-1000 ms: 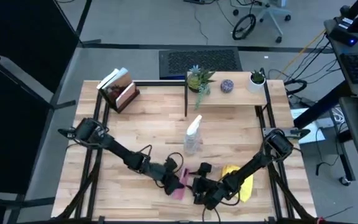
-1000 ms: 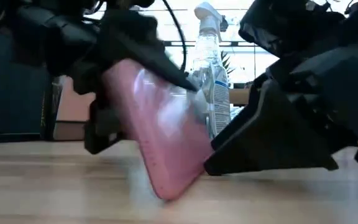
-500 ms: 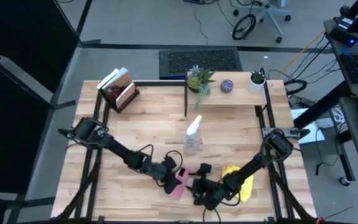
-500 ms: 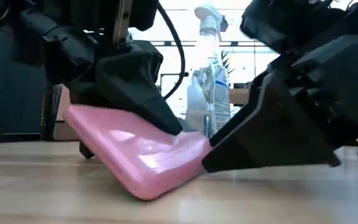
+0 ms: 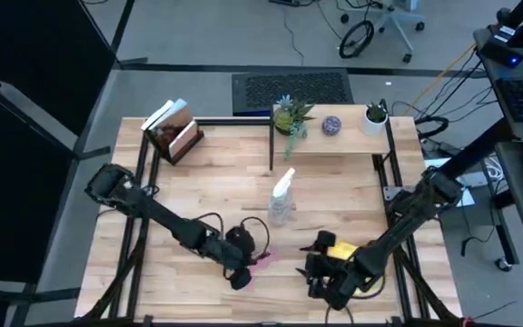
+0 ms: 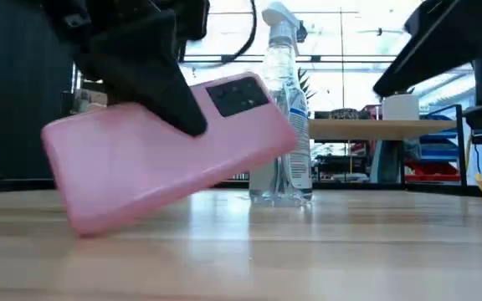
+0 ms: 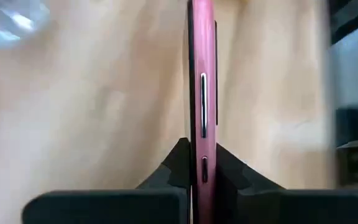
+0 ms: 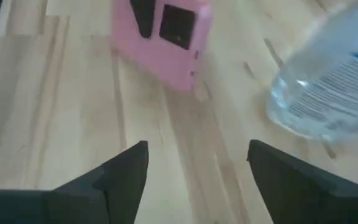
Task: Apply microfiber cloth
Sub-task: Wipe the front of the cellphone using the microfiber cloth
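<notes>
Wooden table point(image 5: 216, 195) carries the microfiber cloth point(image 5: 345, 250) at five o'clock, under the spread right gripper point(image 8: 194, 180). Soft and light, it wants a bunched-edge pinch. Left gripper point(image 7: 199, 171) pinches the pink phone point(image 6: 170, 146).

My overhead camera looked straight down on the whole table point(image 5: 334, 186). The low one sat at tabletop level, facing across it, very close to the pink phone point(image 6: 166, 146). My left wrist camera stared edge-on along that phone, clamped between its own fingers point(image 7: 166, 174). The right wrist camera looked ahead past its spread fingers point(image 8: 120, 174), sharing the phone and spray bottle point(image 8: 328, 93) with the low view.
</notes>
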